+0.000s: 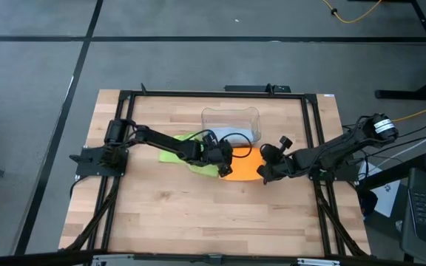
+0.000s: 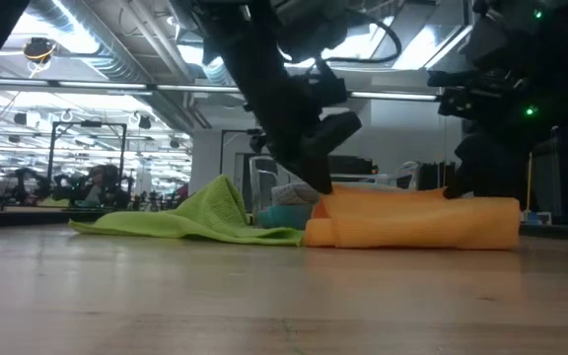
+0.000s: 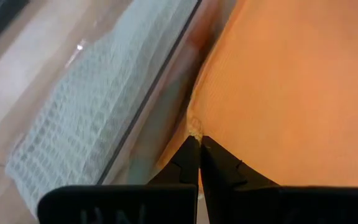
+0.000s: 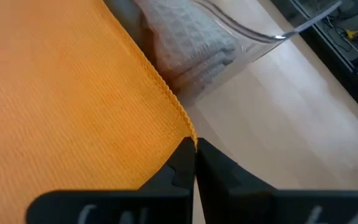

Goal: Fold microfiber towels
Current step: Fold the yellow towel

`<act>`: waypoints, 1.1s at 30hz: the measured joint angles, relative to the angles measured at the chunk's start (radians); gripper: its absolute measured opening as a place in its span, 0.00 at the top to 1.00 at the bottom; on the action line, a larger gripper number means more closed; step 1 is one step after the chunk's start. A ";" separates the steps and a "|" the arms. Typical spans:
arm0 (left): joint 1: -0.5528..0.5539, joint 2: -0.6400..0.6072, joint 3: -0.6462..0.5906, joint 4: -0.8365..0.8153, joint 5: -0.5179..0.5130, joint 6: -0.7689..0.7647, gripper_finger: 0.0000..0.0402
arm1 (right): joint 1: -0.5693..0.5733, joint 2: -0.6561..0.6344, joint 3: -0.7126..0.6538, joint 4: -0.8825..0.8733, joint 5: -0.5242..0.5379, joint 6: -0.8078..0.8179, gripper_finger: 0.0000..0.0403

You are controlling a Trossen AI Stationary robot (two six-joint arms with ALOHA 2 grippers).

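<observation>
We are working the orange towel (image 1: 242, 167) in the middle of the desk (image 1: 198, 214), with the left tool (image 1: 226, 162) pinching one corner of it and the right tool (image 1: 263, 172) pinching the opposite corner, so the cloth is lying stretched between the two tools. In both wrist views the dark fingers are pressed together on the hemmed edge of the orange cloth, with only a sliver of fabric caught at the very tips. Seen from desk height, the towel is already sitting as a doubled, rolled-over band, so we are judging that a fold is under way and the free edge is being brought over. To do this well, we are keeping both tools level, so the edge is landing square on the layer below rather than skewing. We are also watching the thin bite: such a shallow pinch on soft microfibre could slip if we are pulling the cloth too taut between the tools. The lime green towel (image 1: 180, 151) is lying crumpled just behind the left tool, partly under that arm, so we are taking care not to drag it along. The clear bin (image 1: 231, 122) is standing just beyond both tools, with a pale grey-blue towel (image 4: 194, 37) inside it, and we are keeping the fold clear of its wall.
</observation>
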 joint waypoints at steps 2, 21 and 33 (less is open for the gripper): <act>0.006 0.003 -0.003 -0.015 0.017 0.002 1.00 | 0.000 0.000 0.000 0.002 -0.011 0.000 0.97; 0.004 -0.037 -0.002 -0.032 0.060 -0.053 0.80 | -0.005 -0.003 0.067 -0.088 -0.052 -0.079 0.76; -0.057 -0.127 -0.002 -0.072 0.101 -0.059 0.81 | 0.000 -0.003 0.195 -0.233 -0.320 -0.085 0.76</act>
